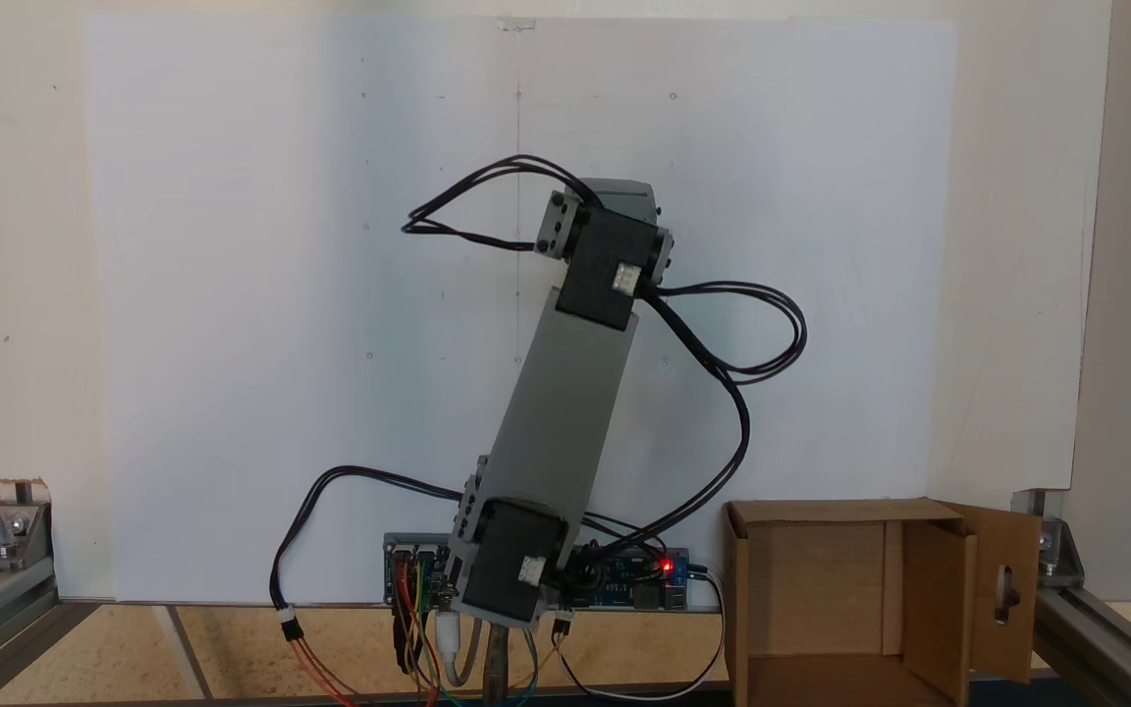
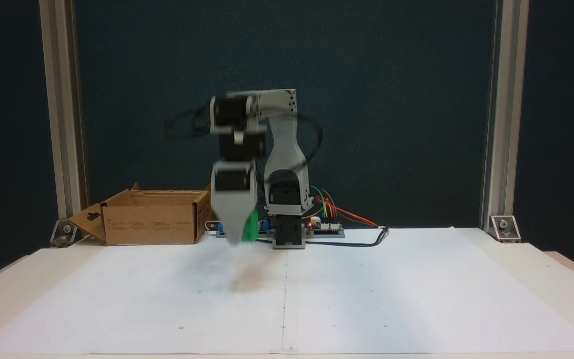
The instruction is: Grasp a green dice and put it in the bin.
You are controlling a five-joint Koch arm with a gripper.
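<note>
One blurred claw (image 2: 239, 234), green dice (image 2: 251, 227) half-hidden

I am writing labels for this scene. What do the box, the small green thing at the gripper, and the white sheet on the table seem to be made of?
The bin: brown corrugated cardboard, matte, with folded flaps and a cut-out. The green dice: probably plastic, judging by its bright even colour; motion blur hides its finish. The white sheet: apparently paper, matte, flat, with a seam down the middle.

white paper sheet (image 2: 366, 289) | blue circuit board (image 1: 639, 579) | aluminium frame posts (image 2: 497, 114)
</note>
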